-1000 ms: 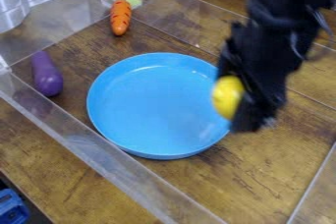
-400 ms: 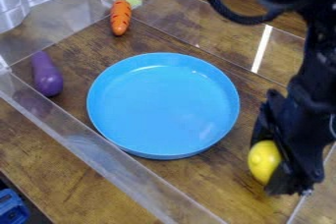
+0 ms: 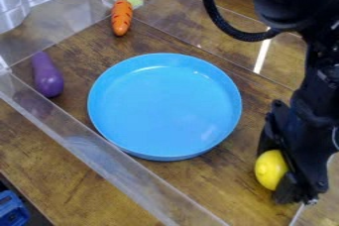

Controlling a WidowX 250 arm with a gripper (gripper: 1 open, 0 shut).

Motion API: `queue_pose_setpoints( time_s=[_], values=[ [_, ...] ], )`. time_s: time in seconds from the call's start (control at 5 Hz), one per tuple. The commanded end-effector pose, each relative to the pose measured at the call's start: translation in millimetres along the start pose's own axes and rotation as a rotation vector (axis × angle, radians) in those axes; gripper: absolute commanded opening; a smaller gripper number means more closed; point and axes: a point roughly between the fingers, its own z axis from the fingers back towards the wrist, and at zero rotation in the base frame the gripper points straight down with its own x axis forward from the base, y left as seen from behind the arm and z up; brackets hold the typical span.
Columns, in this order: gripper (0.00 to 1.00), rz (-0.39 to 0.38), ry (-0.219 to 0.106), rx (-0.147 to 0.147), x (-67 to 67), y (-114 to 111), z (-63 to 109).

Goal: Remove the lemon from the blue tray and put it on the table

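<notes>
Beside the blue tray point(image 3: 165, 106), on its near right, a robot's pincer point(image 3: 281, 167) is grasping the lemon point(image 3: 271, 169), its fingers parted only by the fruit's width. The placing step appears to be underway, likely calling for release once the table point(image 3: 216, 181) is supporting the lemon.

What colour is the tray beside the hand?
The tray is bright blue all over, rim included; the camera view shows it best.
</notes>
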Motion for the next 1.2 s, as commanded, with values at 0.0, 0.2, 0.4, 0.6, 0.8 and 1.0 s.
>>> queue_pose_setpoints(
  time_s=[0.0,0.2,0.4,0.6,0.8,1.0],
  values=[
    [1.00,-0.010,-0.043,0.005,7.2,-5.8,3.1],
    [0.00,-0.006,-0.042,0.001,7.8,-5.3,1.0],
    [1.00,-0.001,-0.049,0.003,6.5,-4.6,1.7],
    [0.00,0.001,-0.051,0.002,5.8,-4.6,0.3],
    [0.00,0.005,-0.053,0.001,4.6,-4.0,-0.6],
    [1.00,0.011,-0.054,0.000,3.7,-3.1,-1.6]
  ],
)
